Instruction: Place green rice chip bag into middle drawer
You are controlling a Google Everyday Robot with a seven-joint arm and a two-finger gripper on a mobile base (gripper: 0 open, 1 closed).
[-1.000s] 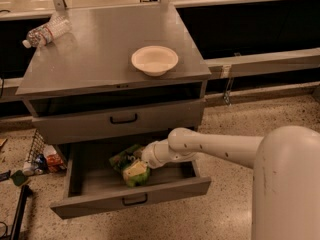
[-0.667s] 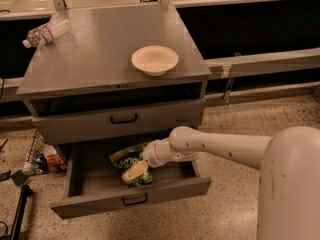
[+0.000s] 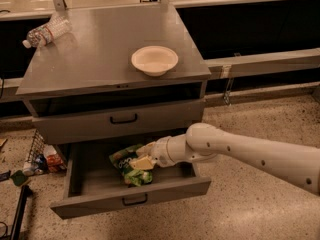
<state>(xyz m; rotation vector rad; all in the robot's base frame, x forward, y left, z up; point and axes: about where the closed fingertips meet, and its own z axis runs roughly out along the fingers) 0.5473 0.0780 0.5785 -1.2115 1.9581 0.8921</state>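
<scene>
The green rice chip bag [image 3: 128, 165] lies crumpled on the floor of the pulled-out drawer [image 3: 130, 198], left of its middle. This open drawer is the one under the shut drawer [image 3: 120, 123] with the black handle. My gripper [image 3: 143, 156] reaches into the open drawer from the right, at the end of the white arm [image 3: 240, 151]. It is open, with its fingertips [image 3: 142, 163] right at the bag's right edge, just above the drawer floor. Part of the bag is hidden under the gripper.
A white bowl [image 3: 154, 60] stands on the grey cabinet top [image 3: 100, 49]. A clear plastic bottle [image 3: 46, 32] lies at its far left corner. Clutter and a wire rack [image 3: 39, 154] sit on the floor to the left of the drawer. Speckled floor lies in front and to the right.
The gripper has shifted a little up. The bag has stayed in place on the drawer floor.
</scene>
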